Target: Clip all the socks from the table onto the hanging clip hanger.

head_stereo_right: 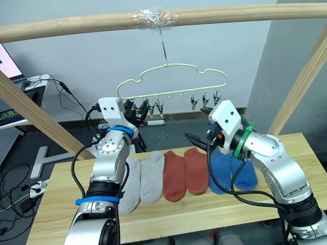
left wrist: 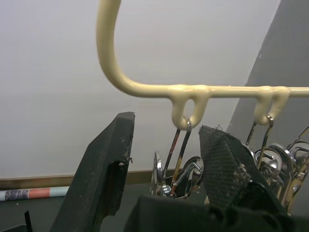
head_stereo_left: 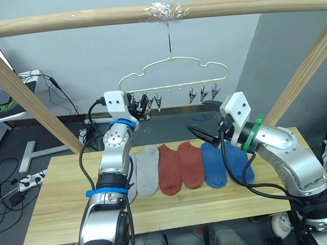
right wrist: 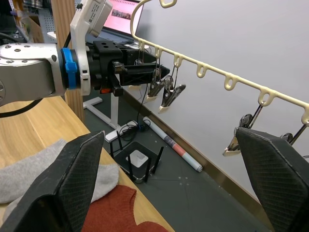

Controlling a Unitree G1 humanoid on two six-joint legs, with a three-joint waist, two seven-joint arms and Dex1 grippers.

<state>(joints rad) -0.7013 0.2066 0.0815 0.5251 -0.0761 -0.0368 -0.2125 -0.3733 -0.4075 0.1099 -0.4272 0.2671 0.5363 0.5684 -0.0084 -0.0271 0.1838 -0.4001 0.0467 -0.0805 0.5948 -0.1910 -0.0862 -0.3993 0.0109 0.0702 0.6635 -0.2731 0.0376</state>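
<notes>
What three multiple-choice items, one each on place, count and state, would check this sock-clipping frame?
1. Where is the left gripper?
A. Raised at the clip hanger's left-end clips
B. Flat on the table
C. Under the table

2. How many socks lie on the table?
A. Two
B. Four
C. Six

3. What state is the right gripper in?
A. Shut on a blue sock
B. Open, holding nothing
C. Shut on a clip

Key: 1 A, its fingers flank the leftmost clip. 2 C, two grey, two rust red, two blue in a row. 3 B, its fingers stand wide apart in the right wrist view.
</notes>
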